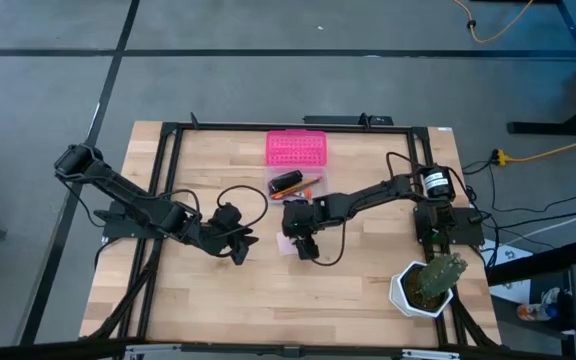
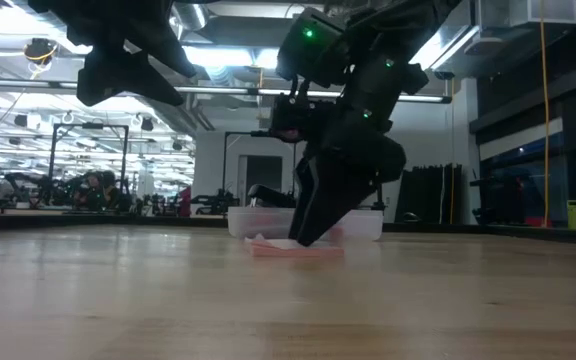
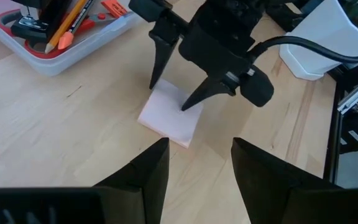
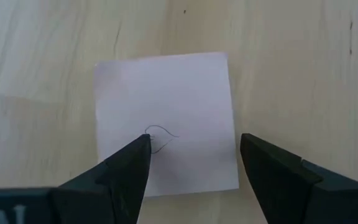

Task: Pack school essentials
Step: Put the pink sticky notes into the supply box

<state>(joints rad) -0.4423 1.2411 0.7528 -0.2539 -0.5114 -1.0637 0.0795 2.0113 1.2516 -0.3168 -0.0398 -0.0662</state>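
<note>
Nearest to the right wrist camera, the right gripper [image 4: 194,165] points down at a slant over the pink square notepad [image 4: 165,121], its two dark fingers spread wide apart — one fingertip [image 4: 143,144] over the sheet, the other beyond its edge. A thin pen squiggle sits on the top sheet (a loop, not legible writing); no brand or label can be read anywhere. From table height the pad [image 2: 296,247] lies flat on the wooden table [image 2: 288,300], and the right gripper's tips [image 2: 303,238] reach down to it; whether they touch it cannot be told. Seen from above, the right arm bends in from the table's right edge to the middle, while the left gripper [image 1: 238,248] waits just left of the pad, its arm folded in from the left and its fingers [image 3: 157,165] open — aimed at the pad [image 3: 173,119]. Farther back stands the clear box [image 1: 293,186] holding an orange pencil [image 3: 67,25], red-handled scissors [image 3: 89,26] and a small black item [image 1: 286,182], with the pink lid [image 1: 296,149] beyond it. A cactus [image 1: 436,277] in a white pot stands at the near right corner.
</note>
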